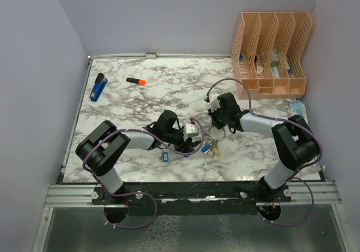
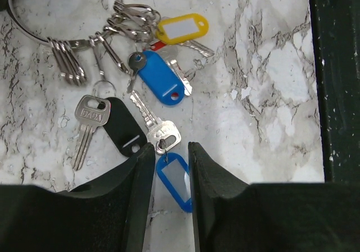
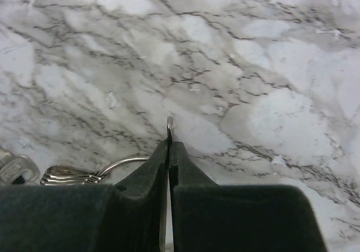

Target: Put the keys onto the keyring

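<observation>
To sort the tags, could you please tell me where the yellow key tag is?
Left wrist view, top centre: the yellow key tag lies beside the small split rings on its left, just above a blue key tag.

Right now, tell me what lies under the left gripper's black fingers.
Below the open left gripper, a blue oblong plastic tag with a pale window lies on the marble table, joined to a silver metal key. The fingers hide anything beneath them.

The whole table (image 1: 169, 94) is viewed from high above its near edge, facing down. The 2 wrist views are taken close over the marble. The keyring (image 2: 130, 20) is shared by all 3.
</observation>
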`<state>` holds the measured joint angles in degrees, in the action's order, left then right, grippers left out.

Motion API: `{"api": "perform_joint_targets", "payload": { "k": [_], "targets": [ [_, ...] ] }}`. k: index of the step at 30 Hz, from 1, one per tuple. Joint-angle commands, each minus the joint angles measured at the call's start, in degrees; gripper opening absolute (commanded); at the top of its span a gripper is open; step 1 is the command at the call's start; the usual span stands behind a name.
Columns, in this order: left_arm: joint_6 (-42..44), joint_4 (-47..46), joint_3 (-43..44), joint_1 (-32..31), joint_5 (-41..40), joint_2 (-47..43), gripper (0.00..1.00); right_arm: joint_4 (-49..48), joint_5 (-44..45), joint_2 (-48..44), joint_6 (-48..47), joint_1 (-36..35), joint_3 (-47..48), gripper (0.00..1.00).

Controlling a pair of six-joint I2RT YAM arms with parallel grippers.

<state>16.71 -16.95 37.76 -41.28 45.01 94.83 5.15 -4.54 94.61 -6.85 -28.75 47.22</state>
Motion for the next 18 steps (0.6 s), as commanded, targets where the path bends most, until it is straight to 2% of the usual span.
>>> {"api": "perform_joint_targets", "payload": {
  "k": [1, 6, 12, 18],
  "targets": [
    [-6.71, -14.55, -3.27, -0.26, 2.75, -1.28, 0.34, 1.71, 6.45, 2.02, 1.12, 3.75, 0.90, 0.01],
    [-8.72, -26.06, -7.93, -0.28, 0.71, -1.50, 0.34, 2.14, 7.97, 1.27, 0.34, 6.99, 2.55, 0.01],
    [-13.41, -42.75, -15.43, -0.28, -3.80, -0.83, 0.37, 3.09, 6.34, 2.14, -0.31, 7.40, 5.00, 0.01],
    [-15.04, -55.12, -19.92, -0.29, -9.81, 0.89, 0.46, 2.07, 5.12, 2.96, 0.08, 7.40, 4.07, 0.01]
  ]
}}
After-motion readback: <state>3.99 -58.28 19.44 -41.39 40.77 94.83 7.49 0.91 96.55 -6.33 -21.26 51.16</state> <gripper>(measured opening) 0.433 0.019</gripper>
